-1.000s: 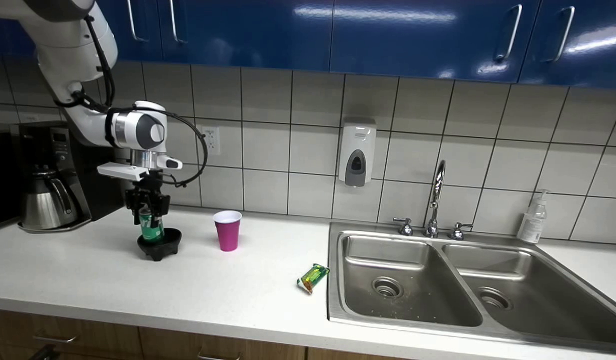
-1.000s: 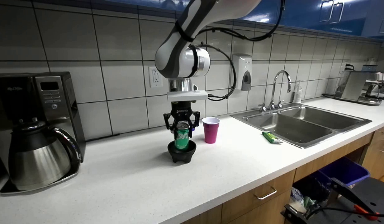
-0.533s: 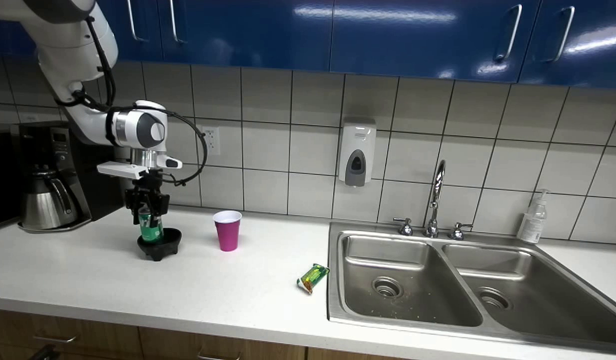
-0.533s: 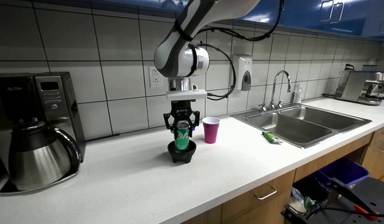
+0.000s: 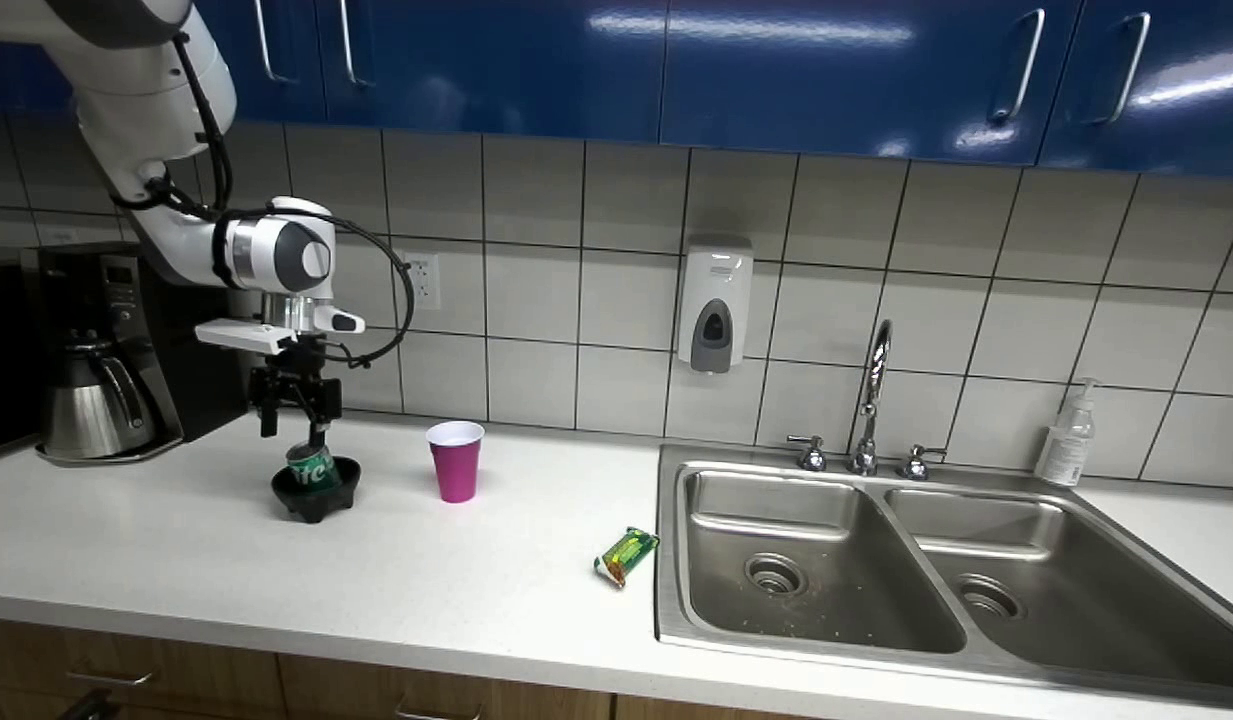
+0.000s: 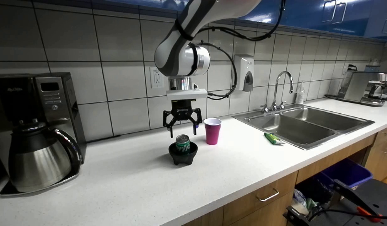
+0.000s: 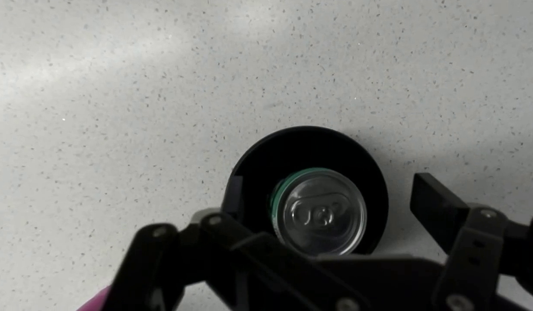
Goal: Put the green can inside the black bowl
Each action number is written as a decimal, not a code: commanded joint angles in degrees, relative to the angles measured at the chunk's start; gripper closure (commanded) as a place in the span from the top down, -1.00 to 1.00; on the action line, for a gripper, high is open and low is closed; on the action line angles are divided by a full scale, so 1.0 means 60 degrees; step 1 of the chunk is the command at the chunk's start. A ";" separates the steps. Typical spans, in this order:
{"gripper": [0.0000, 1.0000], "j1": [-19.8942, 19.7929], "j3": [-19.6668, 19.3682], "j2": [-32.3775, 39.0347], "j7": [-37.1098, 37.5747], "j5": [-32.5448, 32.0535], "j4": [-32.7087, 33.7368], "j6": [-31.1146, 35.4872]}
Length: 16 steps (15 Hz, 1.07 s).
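Sitting tilted in the black bowl (image 6: 183,159): the green can (image 6: 183,144), gripper (image 6: 183,131) spread wide above! Speckled counter (image 7: 119,151) beneath; in an exterior view, pink cup (image 6: 212,133) at the bowl's two o'clock, coffee maker (image 6: 45,131) at nine, sink (image 6: 293,128) near three, tiled wall (image 6: 121,81) at twelve.

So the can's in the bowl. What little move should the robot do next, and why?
I'd have the gripper rise slowly straight up. It is open, and the can already sits in the bowl, leaning a bit. The wrist view shows a gap on each side of the can, so going straight up probably won't bump it.
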 commanded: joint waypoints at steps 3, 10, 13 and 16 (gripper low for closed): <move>1.00 0.0123 -0.0095 0.0083 0.0278 -0.0130 0.0385 -0.0346; 1.00 -0.0058 0.0087 -0.0593 -0.0199 0.0061 -0.0556 0.0139; 1.00 -0.0128 0.0115 -0.1083 -0.0328 0.0120 -0.1236 0.0430; 1.00 -0.0205 0.0128 -0.1705 -0.0465 0.0158 -0.2083 0.0828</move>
